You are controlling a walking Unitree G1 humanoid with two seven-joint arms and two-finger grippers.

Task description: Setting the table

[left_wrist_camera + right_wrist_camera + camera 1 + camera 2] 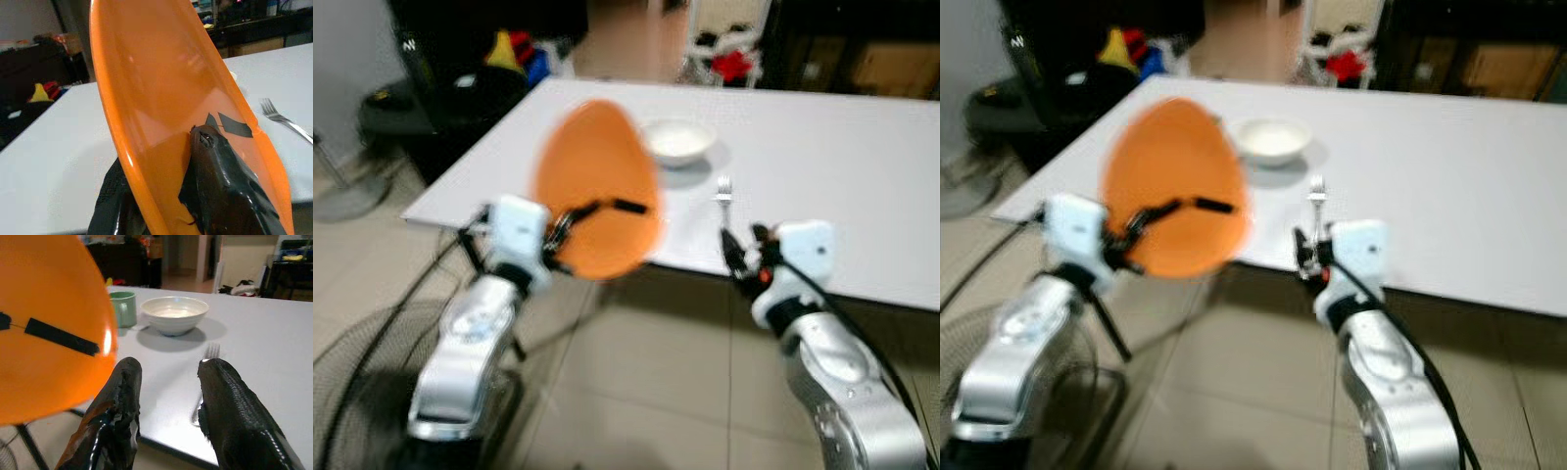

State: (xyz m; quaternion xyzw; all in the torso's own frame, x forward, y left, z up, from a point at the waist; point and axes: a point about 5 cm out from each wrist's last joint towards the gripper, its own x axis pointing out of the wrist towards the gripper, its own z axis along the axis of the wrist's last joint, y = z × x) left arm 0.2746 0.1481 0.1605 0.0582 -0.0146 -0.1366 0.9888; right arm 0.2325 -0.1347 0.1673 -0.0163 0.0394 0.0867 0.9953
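Left gripper (607,208): jaws clenched on the rim of an orange plate (598,186), held tilted on edge above the near edge of the white worktop (822,166). Right gripper (168,382): jaws released, holding nothing. Fork (208,363) lies on the worktop between the parted jaws, just beyond them. White bowl (174,314) sits farther ahead, green mug (123,308) beside it.

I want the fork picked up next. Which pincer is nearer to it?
Right. The right pincer hangs open at the table's near edge just short of the fork; the left pincer, farther left, holds the orange plate.
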